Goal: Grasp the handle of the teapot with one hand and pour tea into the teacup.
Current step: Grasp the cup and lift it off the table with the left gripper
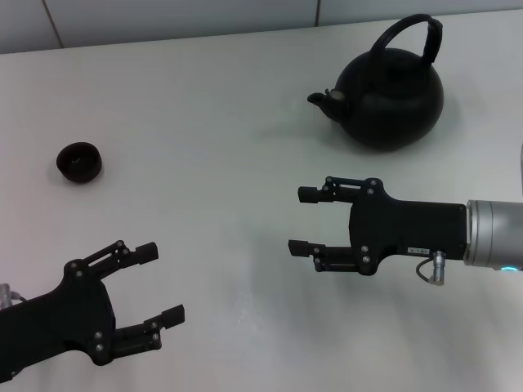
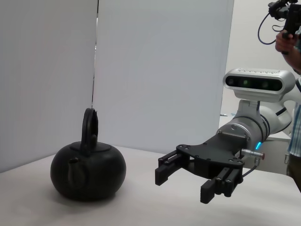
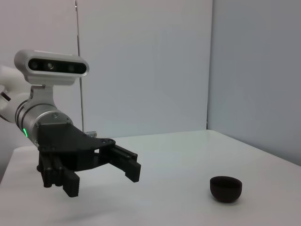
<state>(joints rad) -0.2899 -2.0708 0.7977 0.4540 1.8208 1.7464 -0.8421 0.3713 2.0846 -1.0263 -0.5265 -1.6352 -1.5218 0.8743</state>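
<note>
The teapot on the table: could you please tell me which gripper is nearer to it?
The right gripper. It hovers open just in front of the teapot, while the left gripper, also open, is far off on the teacup's side.

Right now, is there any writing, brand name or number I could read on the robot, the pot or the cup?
Small white label on the right gripper, on its black body near the wrist: print too small to read.
Teapot: no writing visible.
Teacup: no writing visible.
Left gripper: no writing visible.
Table: plain white, no markings.
So nothing legible anywhere.
</note>
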